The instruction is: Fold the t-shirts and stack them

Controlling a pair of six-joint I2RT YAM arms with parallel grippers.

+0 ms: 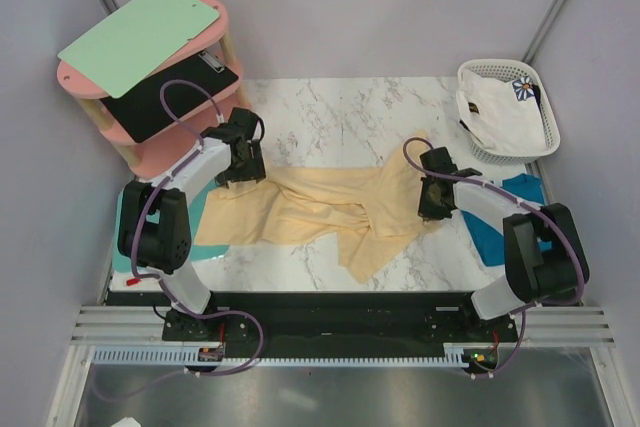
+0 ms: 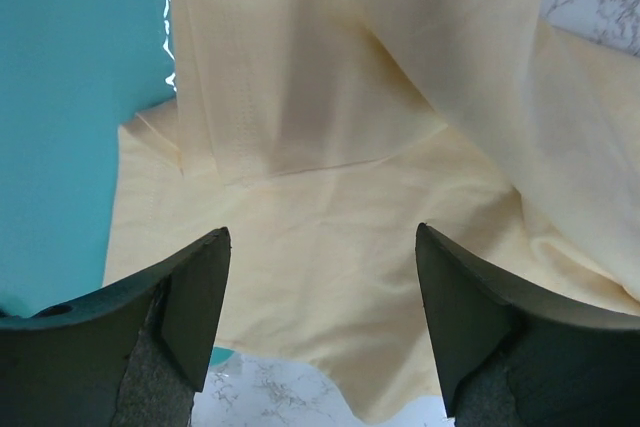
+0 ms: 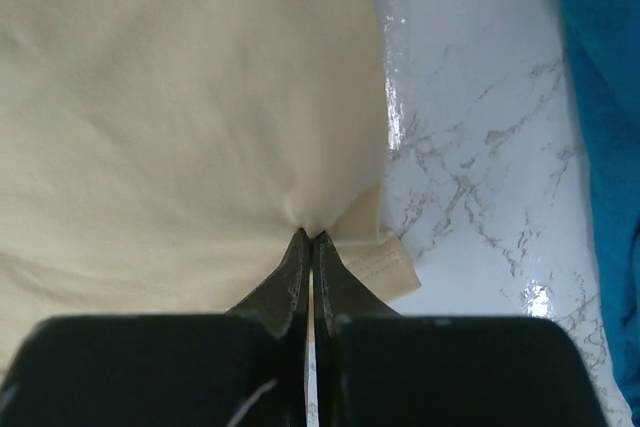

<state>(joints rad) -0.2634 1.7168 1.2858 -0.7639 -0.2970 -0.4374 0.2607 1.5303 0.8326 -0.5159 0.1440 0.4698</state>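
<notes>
**A:** Where's the pale yellow t-shirt [image 1: 330, 212]?

**B:** It's rumpled across the middle of the marble table [image 1: 330, 117]. One flap is folded over, and the left end laps onto the turquoise board [image 2: 70, 127].

**A:** Right gripper [image 3: 310, 237]?

**B:** It's pinched tight on the shirt's right edge, with cloth puckered at the tips. That arm bends inward from its base, wrist tipped down.

**A:** Left gripper [image 2: 320, 247]?

**B:** The jaws are spread wide with nothing between them, poised over the shirt's left end. The arm reaches forward with its elbow raised.

**A:** The others?

**B:** The teal-blue t-shirt [image 1: 522, 187] lies at the table's right edge under the right arm. The white t-shirt [image 1: 500, 112] sits in the basket [image 1: 495, 67].
</notes>
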